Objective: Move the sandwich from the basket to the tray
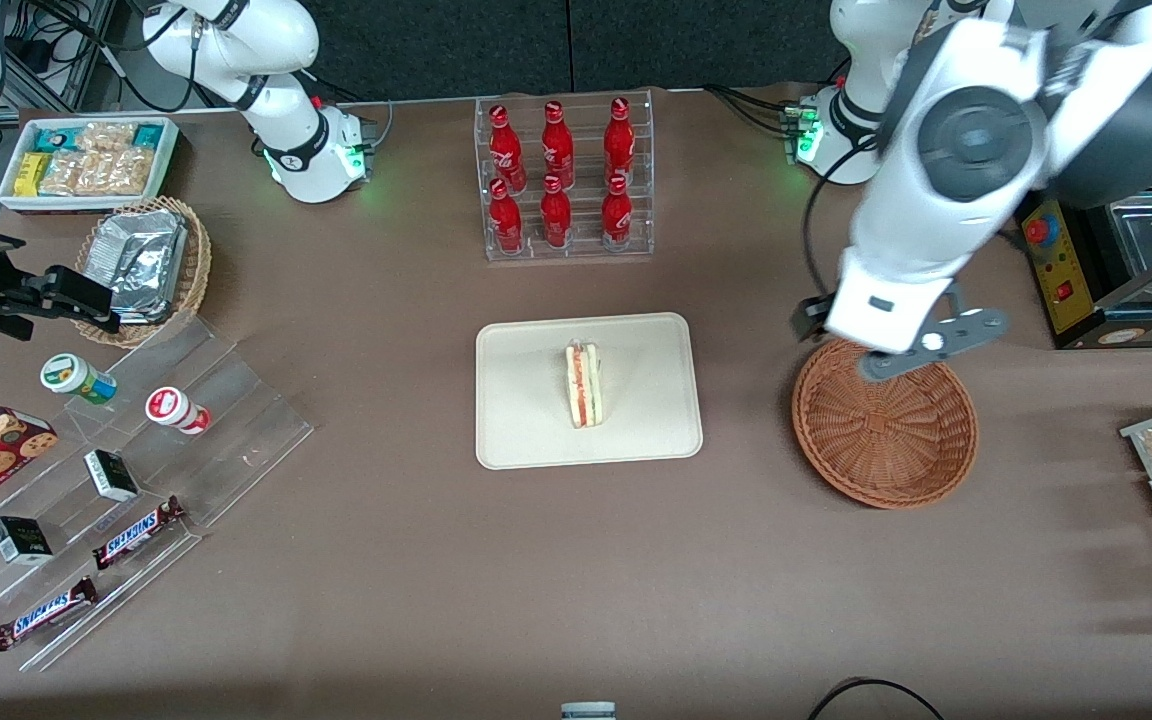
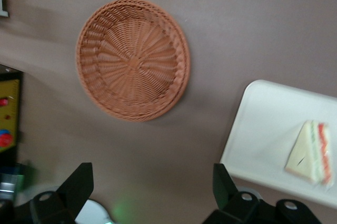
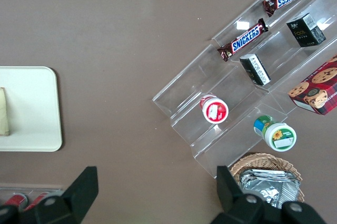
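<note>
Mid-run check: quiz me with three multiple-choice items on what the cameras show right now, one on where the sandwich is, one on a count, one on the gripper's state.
1. Where is the triangular white-bread sandwich with red and yellow filling?
A. In the round reddish-brown wicker basket
B. On the flat cream-white rectangular tray
C. On the bare table

2. How many red bottles stand in the clear acrylic rack?
A. Four
B. Six
C. Eight

3. What is the left arm's gripper doing?
A. Open and holding nothing, above the table beside the basket
B. Shut on the sandwich
C. Shut on a bottle

Answers:
1. B: the sandwich lies on the tray, and the basket holds nothing.
2. B: two rows of three bottles show in the front view.
3. A: the wrist view shows its fingers spread wide with only table between them.
</note>
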`<action>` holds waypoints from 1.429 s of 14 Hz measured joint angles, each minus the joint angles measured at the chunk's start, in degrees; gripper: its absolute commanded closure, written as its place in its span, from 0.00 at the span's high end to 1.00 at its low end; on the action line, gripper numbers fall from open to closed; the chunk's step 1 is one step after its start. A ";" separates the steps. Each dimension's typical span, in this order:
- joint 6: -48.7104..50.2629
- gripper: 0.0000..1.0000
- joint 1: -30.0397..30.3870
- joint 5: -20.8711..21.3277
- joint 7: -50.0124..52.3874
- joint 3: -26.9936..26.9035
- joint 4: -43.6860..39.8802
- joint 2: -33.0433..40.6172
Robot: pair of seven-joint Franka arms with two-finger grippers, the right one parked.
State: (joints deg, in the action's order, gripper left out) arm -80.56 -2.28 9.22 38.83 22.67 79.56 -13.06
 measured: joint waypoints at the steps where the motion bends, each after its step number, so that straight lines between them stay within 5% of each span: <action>1: 1.50 1.00 0.16 -1.28 -3.75 -2.03 -0.35 0.81; 11: 9.40 1.00 0.17 -7.14 -32.60 -19.40 -0.31 6.63; 20: 10.56 1.00 -1.10 -7.19 -38.47 -22.36 2.55 9.81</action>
State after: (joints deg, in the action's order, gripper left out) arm -69.99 -3.39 2.03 0.36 0.30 82.11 -3.25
